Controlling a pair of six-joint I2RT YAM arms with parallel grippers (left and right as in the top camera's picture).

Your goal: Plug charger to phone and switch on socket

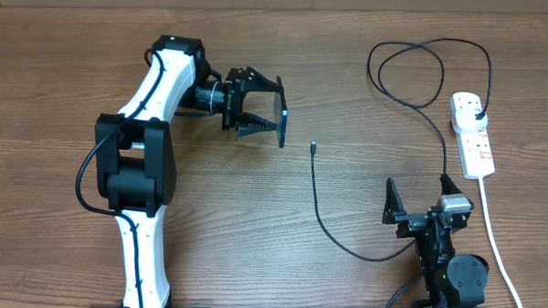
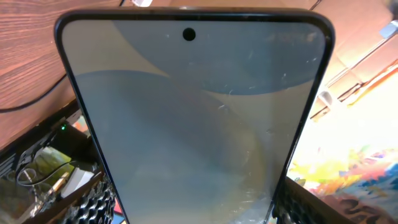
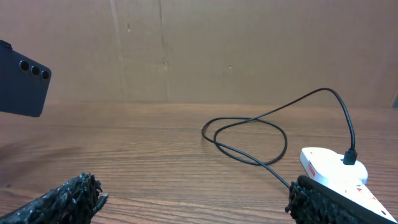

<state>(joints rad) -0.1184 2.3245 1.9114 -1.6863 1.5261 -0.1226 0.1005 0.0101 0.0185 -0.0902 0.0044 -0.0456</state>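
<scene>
My left gripper (image 1: 262, 110) is shut on the phone (image 1: 282, 120) and holds it edge-on above the table, left of centre. In the left wrist view the phone's pale screen (image 2: 193, 112) fills the frame between my fingers (image 2: 193, 208). The charger's black cable (image 1: 319, 210) lies on the table with its connector tip (image 1: 313, 148) free, right of the phone. Its black plug (image 1: 477, 114) sits in the white socket (image 1: 475, 147) at the far right. My right gripper (image 1: 420, 200) is open and empty near the front right. The right wrist view shows the phone's back (image 3: 22, 87), the cable loop (image 3: 249, 140) and the socket (image 3: 333, 171).
The socket's thick white cord (image 1: 495, 244) runs toward the front edge, right of my right arm. A cardboard wall (image 3: 217, 50) stands behind the wooden table (image 1: 217, 225).
</scene>
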